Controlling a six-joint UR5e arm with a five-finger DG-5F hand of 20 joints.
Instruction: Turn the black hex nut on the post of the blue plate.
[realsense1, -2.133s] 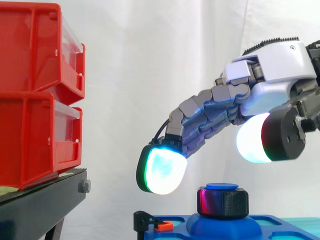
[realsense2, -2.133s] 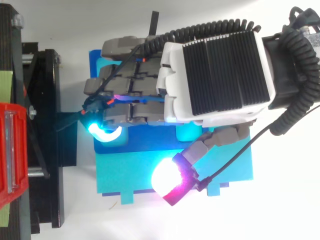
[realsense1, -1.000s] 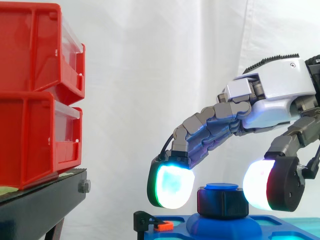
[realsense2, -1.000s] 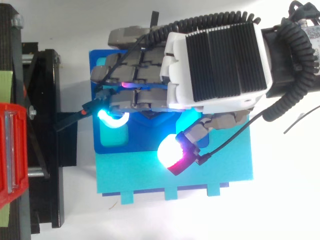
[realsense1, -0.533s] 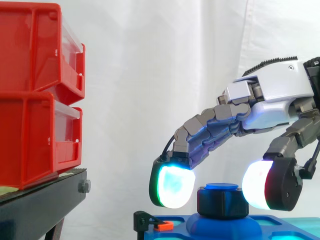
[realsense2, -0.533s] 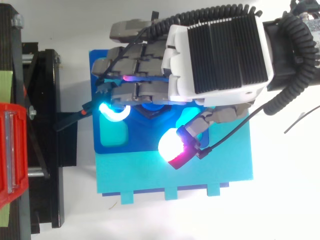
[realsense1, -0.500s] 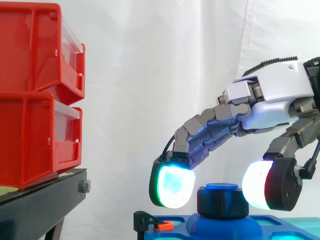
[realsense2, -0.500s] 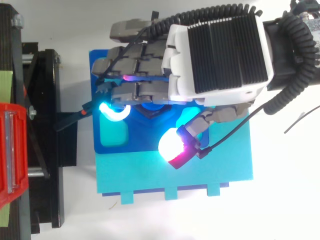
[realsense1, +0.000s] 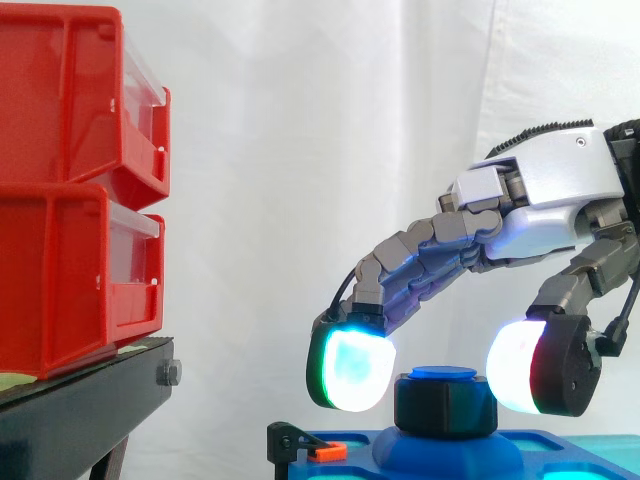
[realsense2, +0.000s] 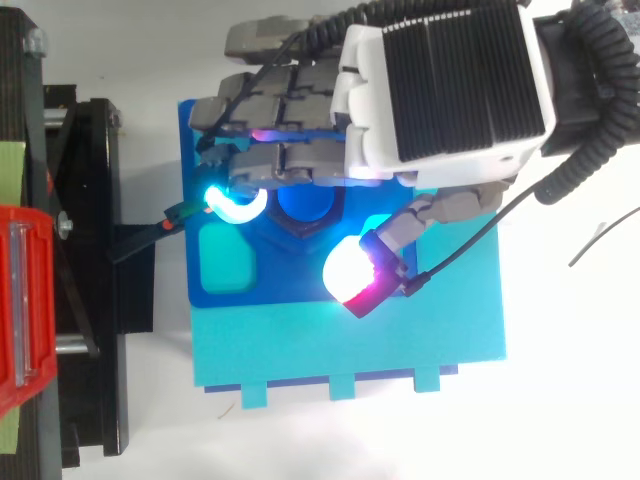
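Observation:
The black hex nut sits on the blue-topped post, which rises from a hump on the blue plate. My hand arches over it from the right. The curved fingers hang with a glowing pad just left of the nut. The thumb pad hangs close at the nut's right. From above, my hand covers the plate's far half, with the finger pad left of the nut and the thumb pad at its near right. Whether either pad touches the nut I cannot tell.
Two stacked red bins stand on a black stand at the left. A teal base lies under the blue plate. A small black clip with an orange tip sits at the plate's left edge.
My hand has come down from above the nut and shifted toward the plate's far side. The thumb has swung down beside the nut, and the finger pad has closed in on its left.

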